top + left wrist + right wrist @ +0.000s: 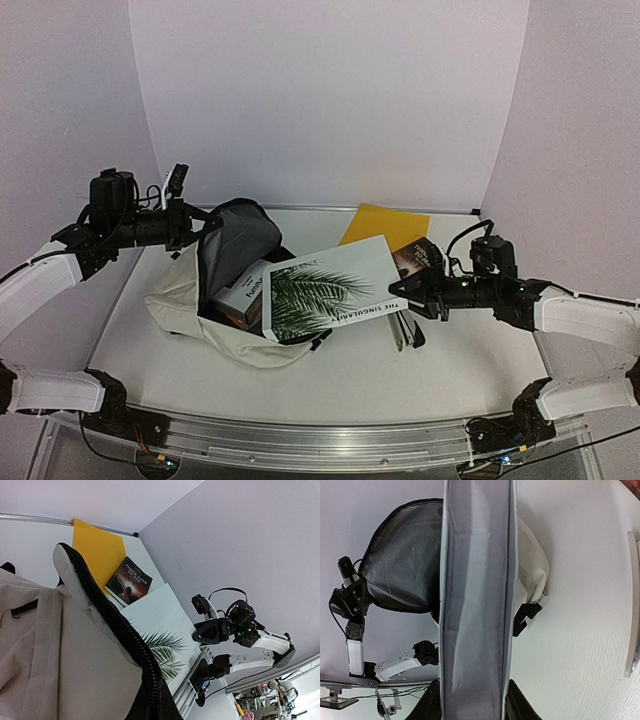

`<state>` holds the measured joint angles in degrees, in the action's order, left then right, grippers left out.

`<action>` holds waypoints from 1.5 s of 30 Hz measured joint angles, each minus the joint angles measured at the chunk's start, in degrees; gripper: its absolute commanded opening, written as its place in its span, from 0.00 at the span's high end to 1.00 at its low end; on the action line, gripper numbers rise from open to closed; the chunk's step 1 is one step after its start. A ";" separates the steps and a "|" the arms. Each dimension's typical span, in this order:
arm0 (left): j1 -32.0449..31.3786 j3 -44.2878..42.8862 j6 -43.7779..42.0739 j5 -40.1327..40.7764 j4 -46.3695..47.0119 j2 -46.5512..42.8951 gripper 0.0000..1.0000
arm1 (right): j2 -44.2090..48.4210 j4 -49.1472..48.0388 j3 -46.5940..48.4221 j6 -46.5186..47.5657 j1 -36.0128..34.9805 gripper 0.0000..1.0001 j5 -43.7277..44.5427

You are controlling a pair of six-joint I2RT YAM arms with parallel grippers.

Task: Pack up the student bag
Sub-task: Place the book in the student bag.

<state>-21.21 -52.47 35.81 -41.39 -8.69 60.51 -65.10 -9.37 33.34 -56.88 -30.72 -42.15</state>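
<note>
The student bag [215,325] lies on its side at the left, cream with a dark grey lining [235,240], mouth open to the right. My left gripper [193,226] is shut on the bag's upper flap and holds it raised; in the left wrist view the cream fabric [45,650] and black zipper edge [120,630] show, the fingers hidden. My right gripper [413,292] is shut on the right edge of a white book with a palm leaf [325,290], its left end over the bag's mouth. The right wrist view shows the book's edge [475,600] between my fingers [517,705].
A white box [243,290] sits inside the bag. A yellow envelope [385,225] and a dark book [412,256] lie at the back right. A slim dark thing [403,332] lies under the white book's right end. A metal rail [320,440] runs along the near edge.
</note>
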 measured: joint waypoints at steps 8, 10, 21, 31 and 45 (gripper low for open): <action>0.00 -0.70 0.02 -2.14 1.18 0.96 1.00 | -3.06 -1.01 2.21 -1.03 -1.27 0.69 2.58; 0.02 -0.70 0.04 -2.49 1.97 1.16 1.00 | -3.91 -1.57 2.89 -1.95 -1.33 0.69 3.13; 0.00 -0.70 0.13 -5.51 4.74 2.97 1.00 | -13.64 -6.21 8.57 -7.72 -1.77 0.69 5.16; 0.00 -0.70 0.00 -5.84 6.43 4.09 1.00 | -23.28 -10.95 15.96 -11.08 -6.14 0.71 10.40; -0.24 -0.76 0.15 -6.58 10.29 6.84 1.00 | -46.14 -19.98 33.42 -9.79 -15.61 0.64 18.47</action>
<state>-21.45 -53.23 35.97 -47.97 1.61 67.35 -111.24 -29.34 66.76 -66.67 -46.33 -23.68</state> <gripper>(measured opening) 0.026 0.349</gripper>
